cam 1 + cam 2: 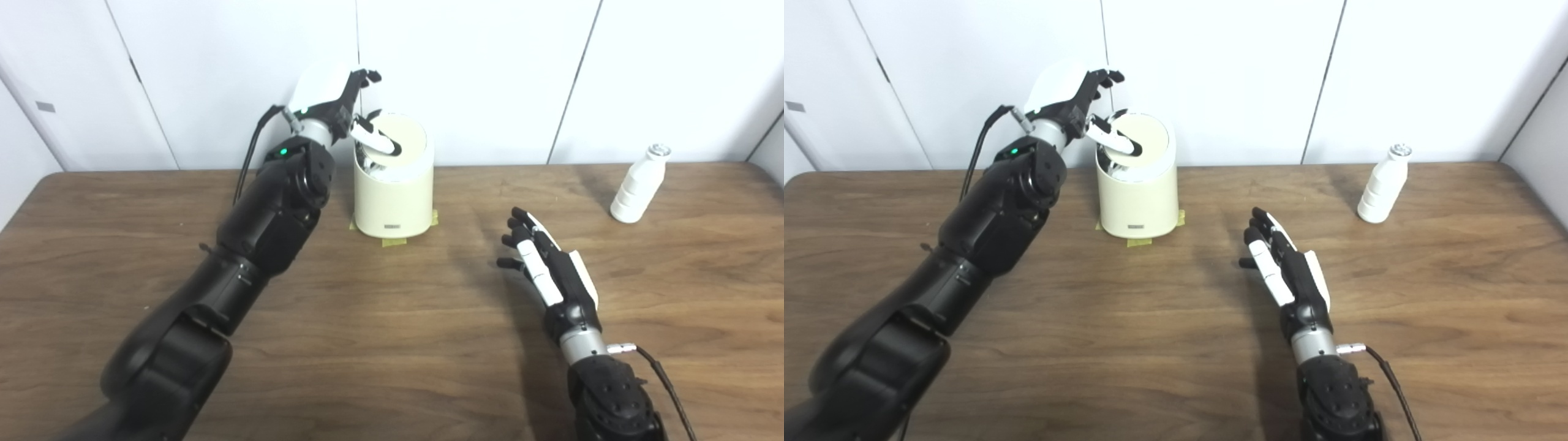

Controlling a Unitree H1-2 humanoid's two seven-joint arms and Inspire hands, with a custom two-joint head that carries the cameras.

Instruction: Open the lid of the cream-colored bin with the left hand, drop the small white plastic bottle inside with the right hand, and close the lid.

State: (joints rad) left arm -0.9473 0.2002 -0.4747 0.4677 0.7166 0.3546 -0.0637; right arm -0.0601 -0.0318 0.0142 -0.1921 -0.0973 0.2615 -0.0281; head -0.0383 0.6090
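Lid-opening is the step in hand, as I am judging it: the left robot hand (334,101) is reaching over the top of the cream-colored bin (395,196), with one finger pressing down on the near-left side of the lid (401,142) and the other fingers spreading apart above it, gripping nothing. The lid is tilting, its left edge dipping inside the rim, so a dark gap is showing there. The bin is standing near the back edge of the counter (380,343), on small pieces of yellow tape (392,242). The right robot hand (545,266) is waiting low over the middle of the counter, palm turned sideways, fingers stretched out and apart, holding nothing. The small white plastic bottle (639,184) is standing upright far to the right, well apart from this hand and from the bin. The next move, I think, is calling for the left robot hand to be keeping the lid tipped while the right one is travelling to the bottle and closing around its body.
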